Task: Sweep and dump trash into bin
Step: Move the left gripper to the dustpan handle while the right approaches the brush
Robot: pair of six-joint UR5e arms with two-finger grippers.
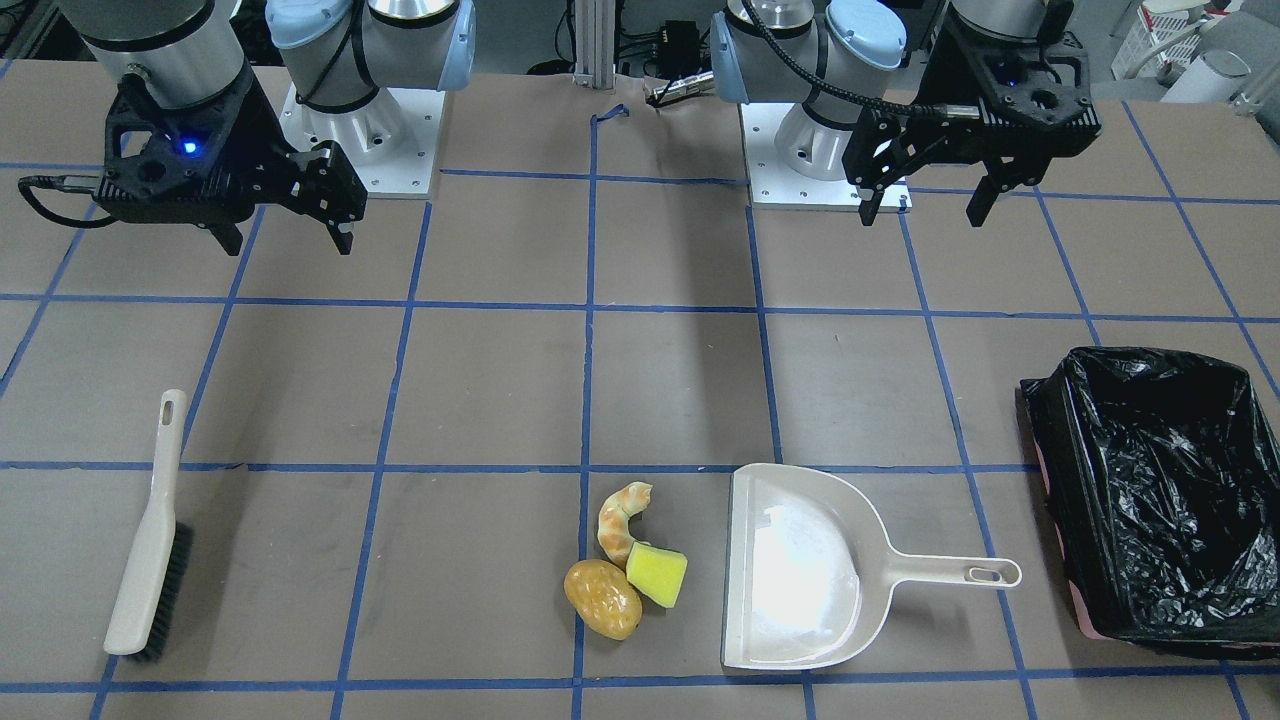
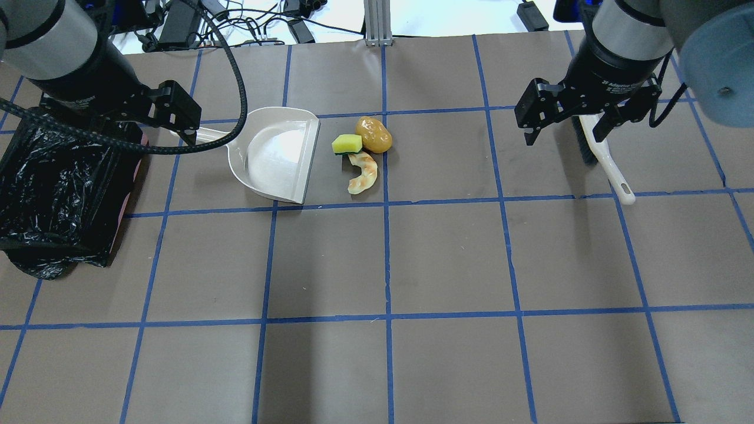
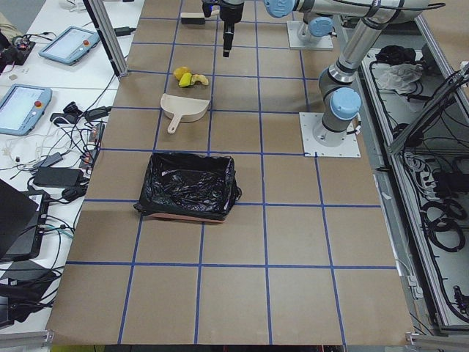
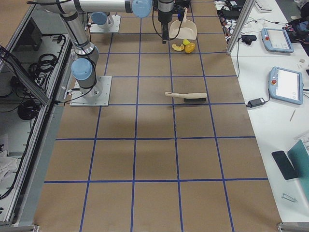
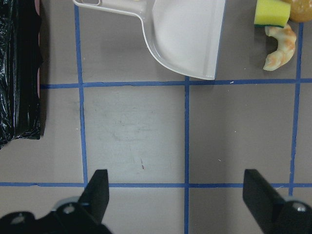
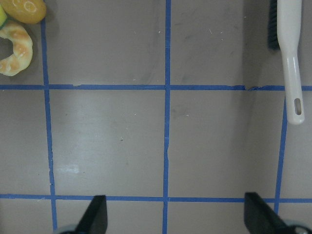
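Observation:
A beige dustpan (image 1: pixel 800 570) lies flat, its mouth facing three bits of trash: a brown potato (image 1: pixel 602 598), a yellow sponge piece (image 1: pixel 657 573) and a curved croissant (image 1: pixel 620 520). The beige hand brush (image 1: pixel 150 540) lies alone at the table's other end. A bin lined with a black bag (image 1: pixel 1160 490) stands beyond the dustpan's handle. My left gripper (image 1: pixel 925 205) hangs open and empty, high over the table on the dustpan's side; its wrist view shows the dustpan (image 5: pixel 187 34) ahead. My right gripper (image 1: pixel 290 245) is open and empty too, high near the brush (image 6: pixel 290 53).
Blue tape lines grid the brown table. Both arm bases (image 1: pixel 370 130) sit at the robot's edge. Cables and tablets lie on side benches off the table in the side views.

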